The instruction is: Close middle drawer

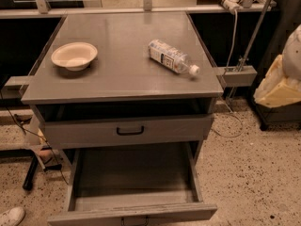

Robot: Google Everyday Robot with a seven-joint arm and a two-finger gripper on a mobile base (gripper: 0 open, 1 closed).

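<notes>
Camera view: the middle drawer [155, 213] is pulled far out toward the near side, low in the cabinet [127, 86], under the top drawer [129, 131], which stands slightly out. My gripper is at the right edge of the frame, but I cannot tell its state. Step in hand, as judged: approach, with no contact made yet. Next move: place the gripper on the near face of the front panel, centred, and push straight toward the far side until the panel is flush.
</notes>
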